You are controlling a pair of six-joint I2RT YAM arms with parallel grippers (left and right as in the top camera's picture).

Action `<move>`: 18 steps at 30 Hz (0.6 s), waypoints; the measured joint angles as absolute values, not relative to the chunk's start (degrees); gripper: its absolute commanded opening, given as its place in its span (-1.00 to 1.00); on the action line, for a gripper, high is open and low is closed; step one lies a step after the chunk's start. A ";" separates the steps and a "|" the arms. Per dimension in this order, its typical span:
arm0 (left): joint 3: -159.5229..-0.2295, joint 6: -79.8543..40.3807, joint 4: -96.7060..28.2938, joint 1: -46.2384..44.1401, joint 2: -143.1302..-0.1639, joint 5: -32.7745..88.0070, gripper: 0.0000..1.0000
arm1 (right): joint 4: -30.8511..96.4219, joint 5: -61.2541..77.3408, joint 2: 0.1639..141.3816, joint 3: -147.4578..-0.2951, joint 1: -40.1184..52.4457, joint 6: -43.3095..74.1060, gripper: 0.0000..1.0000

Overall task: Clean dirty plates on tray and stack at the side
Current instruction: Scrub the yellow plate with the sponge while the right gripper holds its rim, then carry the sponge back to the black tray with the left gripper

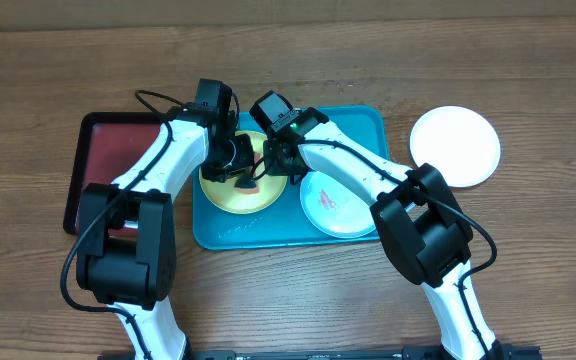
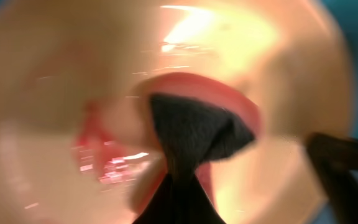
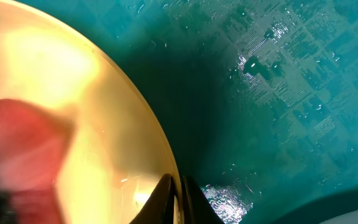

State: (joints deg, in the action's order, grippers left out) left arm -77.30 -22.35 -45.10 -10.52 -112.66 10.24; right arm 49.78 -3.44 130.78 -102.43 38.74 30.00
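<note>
- My right hand (image 3: 178, 198) is clamped on the rim of the yellow-green plate (image 3: 73, 124), one finger on each side of it.
- My left hand (image 1: 236, 158) pinches a dark, pink-edged sponge (image 2: 191, 127) pressed on that plate, red smears beside it.
- Under both hands lies the teal tray (image 3: 278, 93); the mint plate (image 1: 340, 205), red-smeared, sits on it just past the right hand.
- Farther out on that side, the white plate (image 1: 455, 146) rests on the table (image 1: 528, 250), off the tray.
</note>
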 measured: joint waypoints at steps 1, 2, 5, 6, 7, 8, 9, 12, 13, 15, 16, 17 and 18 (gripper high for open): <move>-77.30 -22.35 -45.74 -10.52 -112.66 8.38 -0.92 | 49.76 -3.46 130.78 -102.43 38.76 30.02 -0.88; -77.30 -22.35 -46.65 -10.52 -112.66 5.93 -0.91 | 49.76 -3.46 130.78 -102.43 38.76 30.00 -0.88; -77.30 -22.35 -48.97 -10.52 -112.66 -1.28 -0.91 | 49.76 -3.44 130.78 -102.43 38.76 30.02 -0.88; -77.30 -22.35 -49.36 -10.52 -112.66 -3.66 -0.91 | 49.71 -3.42 130.78 -102.43 38.76 30.02 -0.88; -77.30 -22.35 -49.69 -10.52 -112.66 -6.42 -0.92 | 49.71 -3.40 130.78 -102.43 38.76 29.98 -0.88; -77.30 -22.35 -49.76 -10.52 -112.66 -8.08 -0.92 | 49.74 -3.42 130.78 -102.43 38.76 30.00 -0.88; -77.32 -22.35 -50.00 -10.52 -112.66 -10.00 -0.92 | 49.74 -3.44 130.78 -102.43 38.76 30.02 -0.88; -79.05 -22.35 -52.53 -10.52 -112.71 -14.63 -0.91 | 49.76 -3.44 130.78 -102.43 38.76 30.02 -0.88; -80.23 -22.35 -53.32 -10.52 -112.84 -15.09 -0.91 | 49.74 -3.42 130.78 -102.43 38.76 30.02 -0.88; -82.91 -22.35 -53.74 -10.52 -112.97 -14.76 -0.91 | 49.67 -3.44 130.78 -102.43 38.76 30.02 -0.88; -84.12 -22.35 -53.45 -10.52 -112.97 -14.04 -0.91 | 49.65 -3.42 130.78 -102.43 38.76 30.02 -0.88; -85.32 -22.35 -52.88 -10.52 -112.97 -12.91 -0.91 | 49.67 -3.42 130.78 -102.43 38.76 30.02 -0.88; -86.30 -22.35 -51.81 -10.52 -112.97 -10.74 -0.91 | 49.65 -3.42 130.78 -102.43 38.76 30.00 -0.88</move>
State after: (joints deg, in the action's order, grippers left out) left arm -86.30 -22.35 -51.81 -10.52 -112.97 -10.74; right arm 49.65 -3.42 130.78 -102.43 38.76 30.00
